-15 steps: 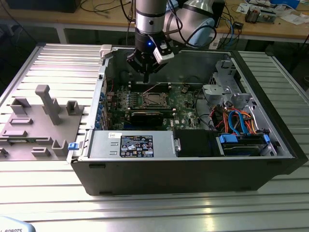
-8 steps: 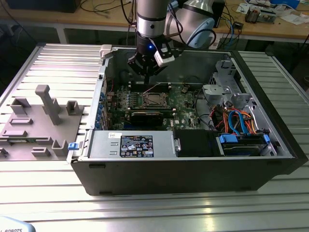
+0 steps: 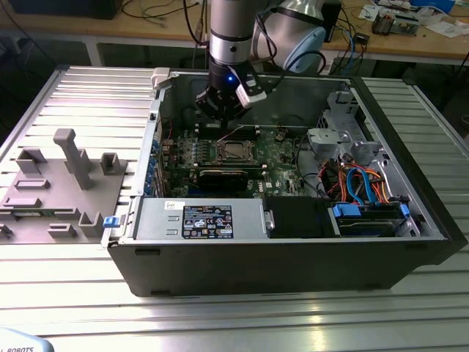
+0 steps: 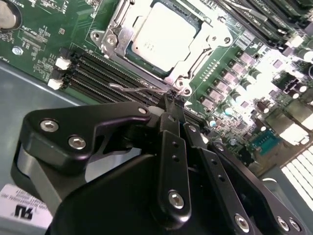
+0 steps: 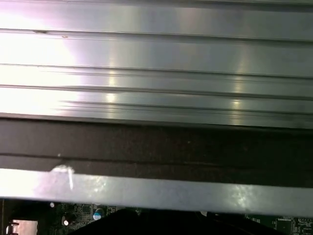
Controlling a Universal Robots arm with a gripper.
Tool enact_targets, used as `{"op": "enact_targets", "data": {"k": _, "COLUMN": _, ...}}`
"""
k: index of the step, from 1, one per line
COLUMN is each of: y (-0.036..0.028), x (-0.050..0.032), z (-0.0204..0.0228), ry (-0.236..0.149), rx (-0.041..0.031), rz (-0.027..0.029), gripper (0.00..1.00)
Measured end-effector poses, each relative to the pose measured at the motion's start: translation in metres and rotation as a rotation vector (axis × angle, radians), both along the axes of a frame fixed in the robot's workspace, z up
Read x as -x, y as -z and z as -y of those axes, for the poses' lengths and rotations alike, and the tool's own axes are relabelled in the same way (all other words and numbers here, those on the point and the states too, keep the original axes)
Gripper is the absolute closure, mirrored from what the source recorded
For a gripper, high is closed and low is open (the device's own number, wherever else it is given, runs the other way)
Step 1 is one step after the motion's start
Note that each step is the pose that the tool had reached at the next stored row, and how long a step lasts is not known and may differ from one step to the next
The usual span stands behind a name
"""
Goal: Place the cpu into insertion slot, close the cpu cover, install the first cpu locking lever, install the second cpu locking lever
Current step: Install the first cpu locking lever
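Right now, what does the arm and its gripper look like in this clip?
In the exterior view the arm is a silvery-grey tube with a light blue joint cap, a small blue light glowing low on the wrist, and dark cables running beside it. The gripper in the second wrist view is matte black, built of flat linkage bars and rounded housings fastened with silver screws.

**Hidden and cut off at the socket**

Second wrist view: gripper [image 4: 171,100] body covers the near motherboard [image 4: 44,44]; fingertips meet over a thin wire lever [image 4: 132,89], contact unclear. Cpu cover [image 4: 115,36] cut off by the frame edge. Exterior view: cpu [image 3: 234,152] too small to judge seating; arm hides the case's back wall.
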State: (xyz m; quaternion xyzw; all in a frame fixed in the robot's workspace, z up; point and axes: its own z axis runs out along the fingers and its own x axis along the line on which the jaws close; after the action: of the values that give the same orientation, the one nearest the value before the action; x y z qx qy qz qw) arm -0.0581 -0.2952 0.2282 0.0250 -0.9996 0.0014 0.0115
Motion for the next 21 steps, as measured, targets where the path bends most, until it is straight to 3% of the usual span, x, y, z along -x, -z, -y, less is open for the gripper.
{"op": "enact_targets", "data": {"k": 8, "y": 0.0117, "x": -0.0044, "z": 0.0000, "ry": 0.000, "rx": -0.0017, "rz": -0.0047, "gripper": 0.89}}
{"op": "enact_targets", "data": {"k": 14, "y": 0.0170, "x": -0.0186, "z": 0.0000, "ry": -0.002, "rx": -0.0020, "rz": -0.0165, "gripper": 0.89}}
{"op": "enact_targets", "data": {"k": 16, "y": 0.0207, "x": -0.0280, "z": 0.0000, "ry": -0.003, "rx": -0.0020, "rz": -0.0246, "gripper": 0.89}}
{"op": "enact_targets", "data": {"k": 21, "y": 0.0253, "x": -0.0368, "z": 0.0001, "ry": -0.003, "rx": -0.0030, "rz": -0.0311, "gripper": 0.89}}
